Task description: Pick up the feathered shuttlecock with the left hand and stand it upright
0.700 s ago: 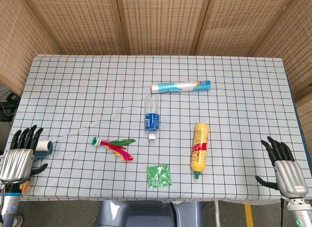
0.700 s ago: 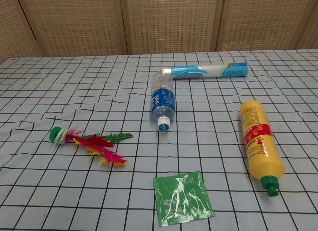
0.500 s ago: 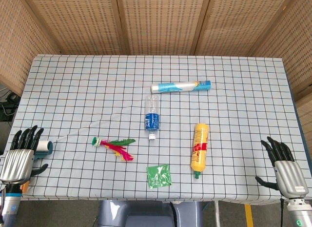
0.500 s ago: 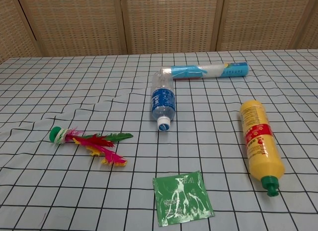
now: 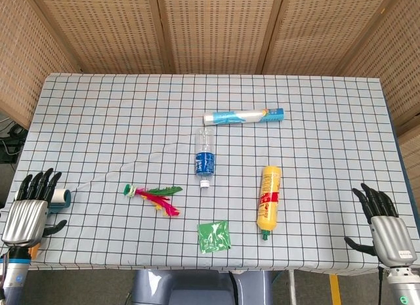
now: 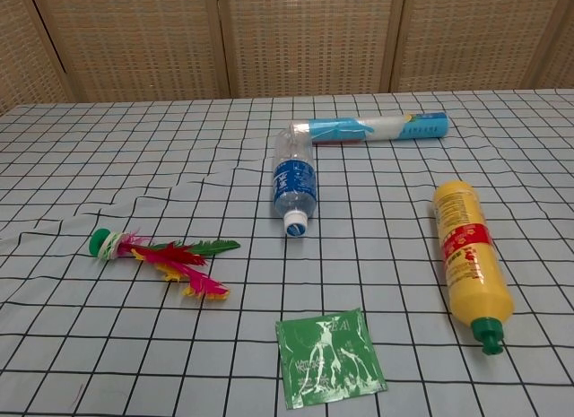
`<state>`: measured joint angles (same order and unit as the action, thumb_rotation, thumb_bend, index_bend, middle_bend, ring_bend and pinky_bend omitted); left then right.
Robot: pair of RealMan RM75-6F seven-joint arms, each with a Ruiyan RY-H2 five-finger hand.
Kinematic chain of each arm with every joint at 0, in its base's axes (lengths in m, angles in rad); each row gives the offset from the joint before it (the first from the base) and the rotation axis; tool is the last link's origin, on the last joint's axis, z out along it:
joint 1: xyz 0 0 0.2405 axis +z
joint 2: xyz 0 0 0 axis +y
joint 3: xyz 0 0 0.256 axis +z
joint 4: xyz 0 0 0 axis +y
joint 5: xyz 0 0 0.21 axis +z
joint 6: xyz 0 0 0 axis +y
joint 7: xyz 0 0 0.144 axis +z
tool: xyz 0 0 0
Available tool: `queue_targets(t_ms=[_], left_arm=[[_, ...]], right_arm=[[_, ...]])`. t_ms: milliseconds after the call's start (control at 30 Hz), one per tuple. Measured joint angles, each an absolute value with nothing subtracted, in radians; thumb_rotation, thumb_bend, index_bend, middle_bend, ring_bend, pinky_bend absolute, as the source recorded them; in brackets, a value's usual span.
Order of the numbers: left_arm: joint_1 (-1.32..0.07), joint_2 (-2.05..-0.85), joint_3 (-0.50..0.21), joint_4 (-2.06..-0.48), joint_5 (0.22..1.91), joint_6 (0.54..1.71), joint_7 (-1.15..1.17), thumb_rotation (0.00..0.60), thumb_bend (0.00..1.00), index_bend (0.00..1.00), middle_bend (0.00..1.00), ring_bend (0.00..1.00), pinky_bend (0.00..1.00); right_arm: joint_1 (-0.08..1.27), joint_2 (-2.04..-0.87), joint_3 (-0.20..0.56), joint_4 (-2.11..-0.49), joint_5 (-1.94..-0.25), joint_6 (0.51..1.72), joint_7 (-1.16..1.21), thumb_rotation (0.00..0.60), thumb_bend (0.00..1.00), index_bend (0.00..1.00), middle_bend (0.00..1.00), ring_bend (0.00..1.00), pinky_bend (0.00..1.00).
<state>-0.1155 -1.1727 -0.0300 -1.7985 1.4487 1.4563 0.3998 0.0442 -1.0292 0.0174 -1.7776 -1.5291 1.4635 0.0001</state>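
Note:
The feathered shuttlecock lies flat on the checked tablecloth, green base to the left, red, yellow and green feathers fanning right; the chest view shows the shuttlecock at lower left. My left hand hovers off the table's front-left corner, fingers spread and empty, well left of the shuttlecock. Off the front-right corner, my right hand is likewise open and holds nothing. Neither hand appears in the chest view.
A water bottle lies mid-table, with a blue-and-white tube behind it. A yellow bottle with a green cap lies right. A green sachet sits near the front edge. A small white-and-teal roll sits by my left hand.
My left hand has stayed at the same height at the table corner. Everything on the table stays where it was.

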Motion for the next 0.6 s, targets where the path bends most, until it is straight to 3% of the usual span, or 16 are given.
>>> queue_targets(t_ms=[333, 600], left_arm=[[-0.138, -1.169, -0.026, -1.795, 1.470, 1.423, 0.384, 0.600, 0.06, 0.05, 0.00, 0.00, 0.00], [-0.234, -1.166, -0.012, -1.686, 1.629, 1.339, 0.238, 0.600, 0.07, 0.13, 0.00, 0.00, 0.00]], right_arm=[[0.043, -1.025, 0.023, -1.774, -1.513, 1.462, 0.016, 0.600, 0.08, 0.02, 0.00, 0.00, 0.02], [0.044, -1.022, 0.026, -1.776, -1.505, 1.457, 0.019, 0.600, 0.08, 0.03, 0.00, 0.00, 0.02]])
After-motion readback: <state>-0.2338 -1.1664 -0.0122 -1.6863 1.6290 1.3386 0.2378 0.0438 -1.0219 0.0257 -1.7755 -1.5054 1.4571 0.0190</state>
